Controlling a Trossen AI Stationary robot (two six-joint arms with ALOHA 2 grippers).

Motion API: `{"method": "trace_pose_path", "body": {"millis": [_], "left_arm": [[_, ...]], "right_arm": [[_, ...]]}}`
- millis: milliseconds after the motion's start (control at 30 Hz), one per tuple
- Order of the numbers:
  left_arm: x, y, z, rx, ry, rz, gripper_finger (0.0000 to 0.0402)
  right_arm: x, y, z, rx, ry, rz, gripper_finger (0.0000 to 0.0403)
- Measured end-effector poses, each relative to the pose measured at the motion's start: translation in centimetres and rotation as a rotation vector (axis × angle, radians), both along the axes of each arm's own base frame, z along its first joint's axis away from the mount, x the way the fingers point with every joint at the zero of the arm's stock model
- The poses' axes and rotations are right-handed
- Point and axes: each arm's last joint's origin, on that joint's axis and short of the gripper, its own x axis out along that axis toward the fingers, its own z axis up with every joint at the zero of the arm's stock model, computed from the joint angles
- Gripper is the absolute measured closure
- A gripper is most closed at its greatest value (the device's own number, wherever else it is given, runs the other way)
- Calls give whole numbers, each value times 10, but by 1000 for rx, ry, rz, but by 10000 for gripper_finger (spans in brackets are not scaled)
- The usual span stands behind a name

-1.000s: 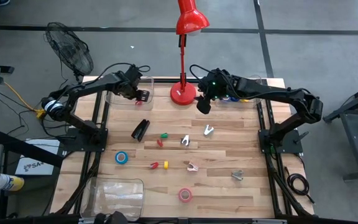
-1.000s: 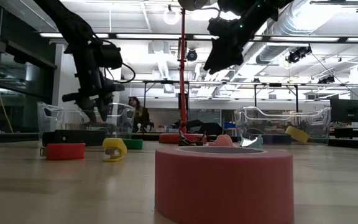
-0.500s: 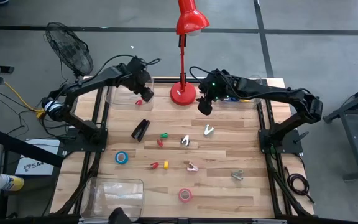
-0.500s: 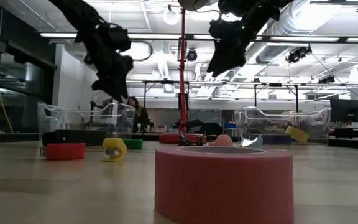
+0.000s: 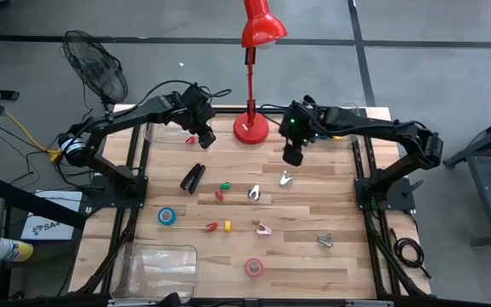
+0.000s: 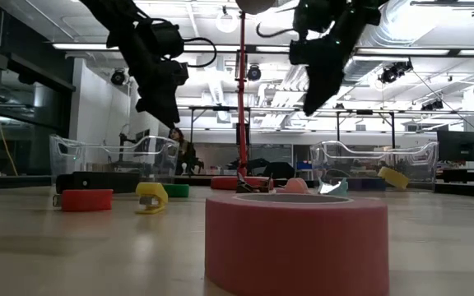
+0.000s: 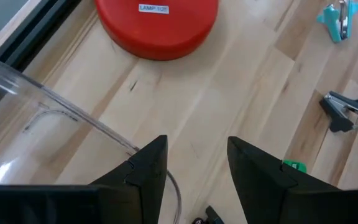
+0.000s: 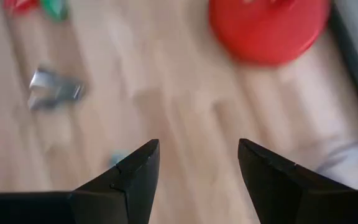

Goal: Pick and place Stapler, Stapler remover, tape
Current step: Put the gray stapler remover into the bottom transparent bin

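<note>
Left gripper [image 5: 201, 128] up above the table [image 5: 331, 269], by the near edge of the far-left bin [image 5: 164, 136] and left of the lamp base [image 5: 250, 130]; fingers [image 7: 149, 163] parted with only bare wood between them, nothing held. Small red piece [image 5: 191, 140] just left of its fingers in the high view, possibly a stapler remover, too small to call. Right gripper [image 5: 292, 158] also raised, right of the lamp base and just above the silver stapler remover [image 5: 285, 179]; fingers [image 8: 137, 169] wide apart, empty. Stapler [image 5: 193, 177] flat on the table left of centre, angled, well clear of both grippers. Blue tape [image 5: 167, 216] near the left edge below the stapler; pink tape [image 5: 253, 268] near the front edge, filling the foreground of the low view [image 6: 296, 238]. More tape in the far-right bin [image 5: 348, 132], mostly hidden by the right arm. Other small removers scattered mid-table: green [image 5: 225, 185], red [image 5: 219, 195], white [image 5: 254, 193], pink [image 5: 264, 228], grey [image 5: 325, 240], plus a red-and-yellow pair [image 5: 219, 227]. Second clear bin [image 5: 158, 266] at the front-left corner.
</note>
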Motion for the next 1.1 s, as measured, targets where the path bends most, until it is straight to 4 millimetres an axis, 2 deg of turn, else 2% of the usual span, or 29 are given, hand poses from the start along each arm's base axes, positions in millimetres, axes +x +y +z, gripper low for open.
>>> {"method": "trace_pose_path", "body": {"millis": [200,300,500,733,900,1100], "left_arm": [[-1,1,0,-9,-2,18,236],[0,1,0,-7,-3,6,236],[0,0,0,-7,-7,-12,236],[1,-1,0,-23,-33,-76,236],[1,-2,1,-35,-52,-118,236],[1,-3,1,-29,-62,-163,236]], "right_arm": [[-18,14,-8,191,185,13,194],[-24,28,-10,275,277,11,194],[-27,65,-10,385,413,26,194],[-29,119,-20,400,520,50,194],[-36,149,-30,426,595,-2,192],[-45,175,-41,480,654,-5,152]]}}
